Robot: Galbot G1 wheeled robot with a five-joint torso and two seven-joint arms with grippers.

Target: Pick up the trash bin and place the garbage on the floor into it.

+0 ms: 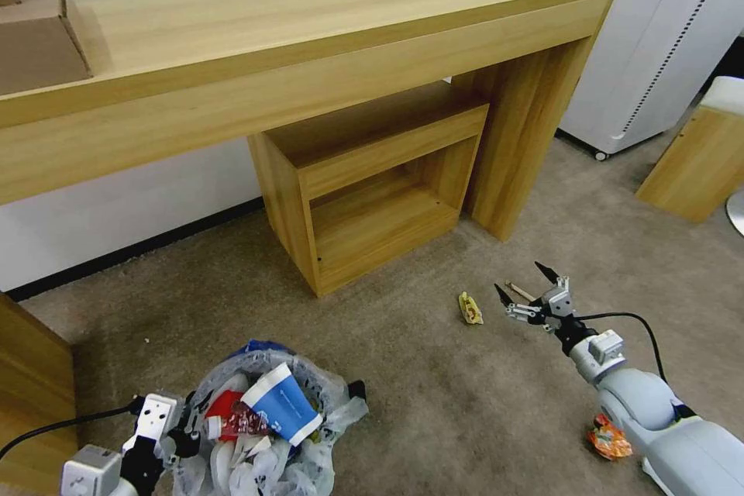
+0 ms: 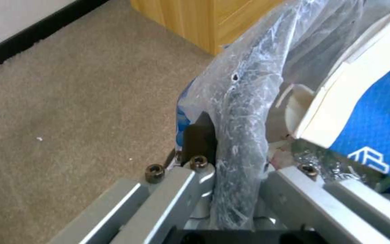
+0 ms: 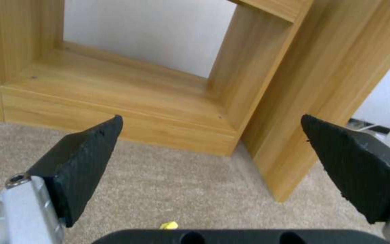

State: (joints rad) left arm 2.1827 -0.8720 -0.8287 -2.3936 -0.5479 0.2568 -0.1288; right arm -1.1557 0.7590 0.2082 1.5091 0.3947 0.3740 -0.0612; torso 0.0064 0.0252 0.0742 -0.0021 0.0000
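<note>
The trash bin (image 1: 310, 446), lined with a crinkly whitish bag, hangs low at the near left, and my left gripper (image 1: 183, 426) is shut on its rim (image 2: 242, 118). Inside it lie a blue-white carton (image 1: 283, 401) (image 2: 366, 112) and a red wrapper (image 1: 226, 406). My right gripper (image 1: 527, 284) (image 3: 212, 118) hovers open and holds nothing, above the beige carpet floor (image 1: 434, 372). A yellow scrap (image 1: 470, 308) (image 3: 169, 224) lies just to its left. A thin wooden stick (image 1: 518, 291) lies between its fingers' line. An orange-red wrapper (image 1: 609, 438) rests beside my right forearm.
A long wooden desk (image 1: 310, 54) spans the back, with a cardboard box (image 1: 39, 31) on it. Under it stands a small open cabinet (image 1: 372, 186) (image 3: 113, 88). A white appliance (image 1: 666, 39) and a wooden stool (image 1: 701, 155) stand at right, a wood panel (image 1: 31, 387) at near left.
</note>
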